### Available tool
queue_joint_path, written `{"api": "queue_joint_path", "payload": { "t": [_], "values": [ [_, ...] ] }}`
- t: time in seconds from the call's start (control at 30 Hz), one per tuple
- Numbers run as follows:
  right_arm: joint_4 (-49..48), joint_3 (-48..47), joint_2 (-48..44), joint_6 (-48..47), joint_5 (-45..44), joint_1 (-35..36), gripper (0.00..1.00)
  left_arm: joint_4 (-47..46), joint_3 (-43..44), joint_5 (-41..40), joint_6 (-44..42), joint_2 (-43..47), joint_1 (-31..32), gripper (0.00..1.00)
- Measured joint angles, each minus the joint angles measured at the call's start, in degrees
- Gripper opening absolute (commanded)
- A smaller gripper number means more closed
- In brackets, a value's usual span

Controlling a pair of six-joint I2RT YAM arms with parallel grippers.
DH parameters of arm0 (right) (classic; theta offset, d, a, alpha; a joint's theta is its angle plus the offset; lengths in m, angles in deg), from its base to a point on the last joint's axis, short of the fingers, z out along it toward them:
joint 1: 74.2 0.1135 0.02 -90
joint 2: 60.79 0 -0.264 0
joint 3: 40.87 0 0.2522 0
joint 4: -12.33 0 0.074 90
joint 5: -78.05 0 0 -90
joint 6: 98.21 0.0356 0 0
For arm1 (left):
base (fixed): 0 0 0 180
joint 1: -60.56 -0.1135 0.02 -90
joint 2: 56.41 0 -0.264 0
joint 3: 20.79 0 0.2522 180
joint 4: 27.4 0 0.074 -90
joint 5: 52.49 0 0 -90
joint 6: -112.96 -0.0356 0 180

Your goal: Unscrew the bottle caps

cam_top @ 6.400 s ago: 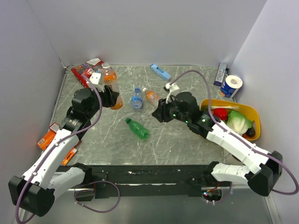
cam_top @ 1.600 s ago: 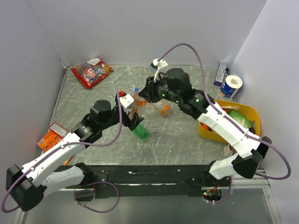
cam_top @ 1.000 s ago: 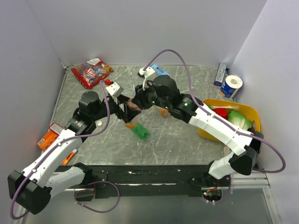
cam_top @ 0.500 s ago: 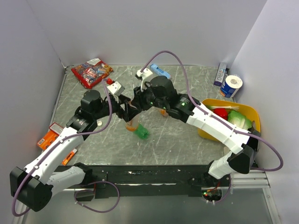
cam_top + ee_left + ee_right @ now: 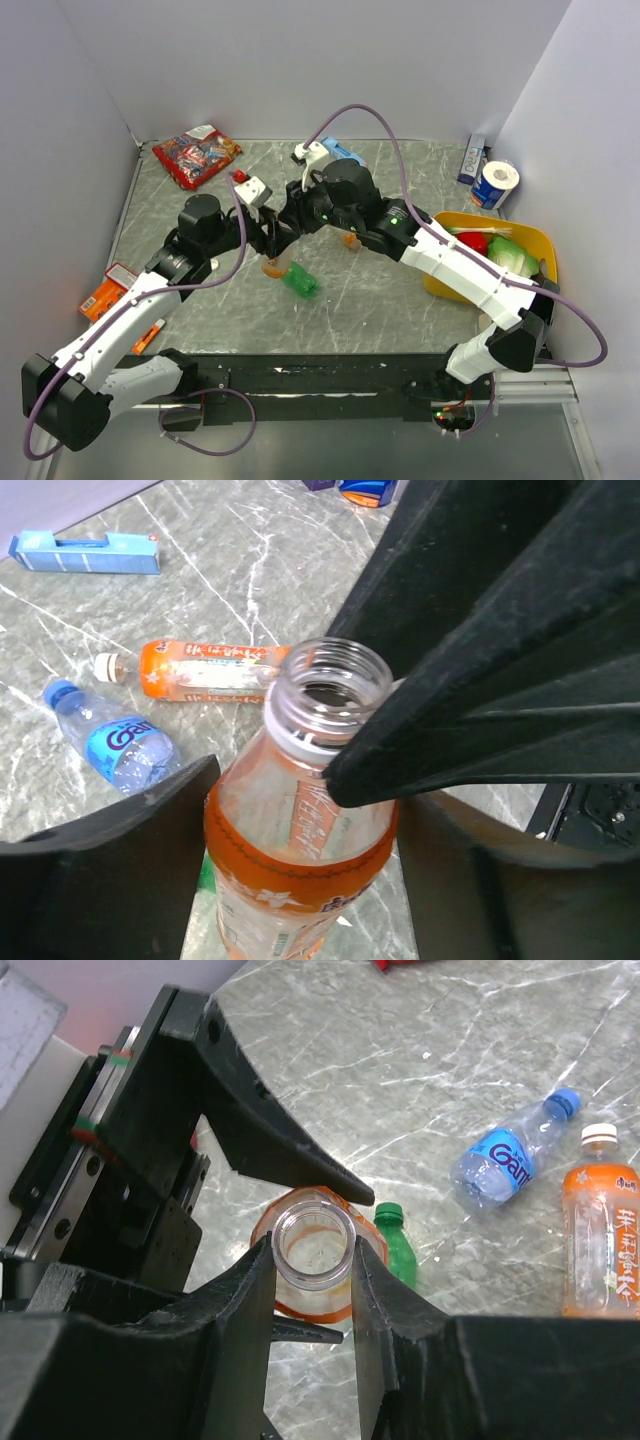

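- Top view: at the centre of the frame the left gripper (image 5: 268, 238) and right gripper (image 5: 288, 222) meet over the open bottle (image 5: 276, 266). It stands roughly upright, just beside the lying green bottle (image 5: 299, 283). How either gripper is set cannot be told from here.
- Left wrist view: the open bottle fills the middle, with an orange label and a bare threaded neck. The left gripper's fingers (image 5: 110, 860) flank it, one at lower left and one at lower right. Whether they press on it I cannot tell.
- In the upper left lie the capped bottle (image 5: 215, 670), orange with a white cap, and the clear bottle (image 5: 115, 745), blue cap on. A blue box (image 5: 85, 552) is at the top left corner.
- Right wrist view: the right gripper pinches the open bottle's bare neck from both sides, at lower centre. The green bottle just beyond has its green cap on.
- Progress, as I judge it: one cap of four is off and three are left.
- Writing: the clear bottle's blue label reads "Gan", the rest turned away. The capped orange bottle's label reads "茉莉蜜茶".
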Motion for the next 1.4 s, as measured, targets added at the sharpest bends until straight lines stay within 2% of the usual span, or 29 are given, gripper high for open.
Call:
{"api": "queue_joint_path", "payload": {
  "t": [0.13,0.17,0.2,0.23,0.3,0.4,0.5,0.7,0.77,0.83,0.93,1.07,1.3,1.4],
  "values": [
    [0.1,0.0,0.0,0.0,-0.1,0.0,0.0,0.0,0.0,-0.5,-0.3,0.0,0.5,0.6],
    [0.4,-0.3,0.2,0.0,-0.1,0.0,0.05,0.1,0.0,-0.7,-0.3,0.0,0.7,0.58],
    [0.5,-0.4,0.3,0.0,-0.1,0.0,0.15,0.1,0.0,-0.9,-0.3,0.0,0.9,0.57],
    [0.6,-0.7,0.5,0.0,-0.1,0.0,0.43,0.1,0.0,-1.2,-0.3,0.0,1.0,0.57],
    [0.7,-0.7,0.5,0.0,-0.1,0.0,0.59,0.3,0.0,-2.0,-0.3,0.0,1.3,0.56],
    [0.7,-0.7,0.6,0.5,-0.4,0.0,0.76,0.4,0.0,-3.5,-0.4,0.0,1.8,0.54],
    [0.5,-1.0,0.5,0.4,-1.2,-0.9,0.82,0.8,0.0,-5.2,-0.3,-0.1,1.9,0.54],
    [0.3,-1.0,-1.2,2.1,-0.5,-4.9,0.84,0.7,-0.1,-10.1,-0.3,-0.4,1.9,0.53],
    [-1.1,0.5,-3.8,3.3,-0.6,-7.5,0.85,0.6,-0.6,-12.9,-0.8,-0.5,1.9,0.59],
    [-2.9,3.8,-7.9,4.3,-0.9,-9.6,0.86,-0.3,-1.6,-15.4,-1.3,-0.5,1.0,0.61],
    [-5.7,10.0,-15.7,5.4,-1.4,-11.4,0.87,-2.7,-3.8,-19.0,-1.2,-0.3,-3.5,0.63],
    [-8.5,16.0,-23.2,6.0,-1.2,-11.5,0.87,-8.5,-8.0,-23.4,0.3,0.3,-11.9,0.62],
    [-9.8,20.7,-26.1,6.0,-1.2,-11.5,0.87,-20.3,-13.9,-25.4,6.6,0.0,-23.1,0.6],
    [-9.9,21.9,-26.9,6.0,-1.2,-11.5,0.87,-25.0,-15.8,-25.4,8.2,-1.2,-25.9,0.6]
  ]
}}
